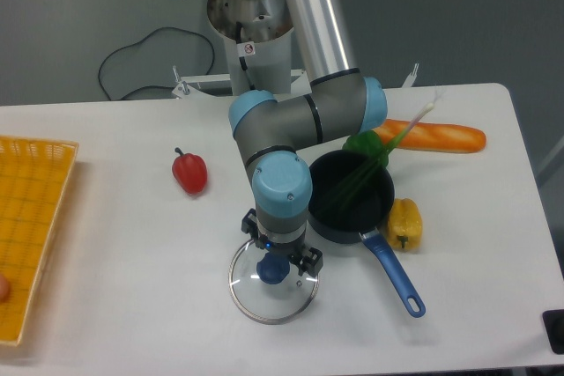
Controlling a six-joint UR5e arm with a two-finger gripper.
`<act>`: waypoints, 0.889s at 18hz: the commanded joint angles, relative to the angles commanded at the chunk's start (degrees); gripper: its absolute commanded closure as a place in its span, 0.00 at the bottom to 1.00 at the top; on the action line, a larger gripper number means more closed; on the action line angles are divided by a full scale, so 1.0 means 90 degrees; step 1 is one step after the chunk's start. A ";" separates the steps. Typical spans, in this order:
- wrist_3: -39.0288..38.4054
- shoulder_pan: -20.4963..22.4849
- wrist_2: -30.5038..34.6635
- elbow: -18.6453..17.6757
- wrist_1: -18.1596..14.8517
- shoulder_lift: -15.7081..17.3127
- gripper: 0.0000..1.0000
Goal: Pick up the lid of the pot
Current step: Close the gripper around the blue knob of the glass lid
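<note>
The arm [280,178] points down, fingers [309,258] parted over the pot lid [274,302].

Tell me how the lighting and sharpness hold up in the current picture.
Camera view: pale table looks bright and fairly evenly lit; black pan is dark inside, with little detail; clear glass of the pot lid blends into the tabletop, its rim standing out; gripper shows no obvious motion blur.
</note>
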 joint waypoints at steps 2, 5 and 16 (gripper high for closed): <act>-0.0010 0.0000 0.0000 0.0000 0.0000 -0.0010 0.00; -0.0010 0.0000 -0.0010 0.0000 0.0010 -0.0029 0.00; 0.0010 -0.0010 -0.0010 0.0029 0.0049 -0.0137 0.00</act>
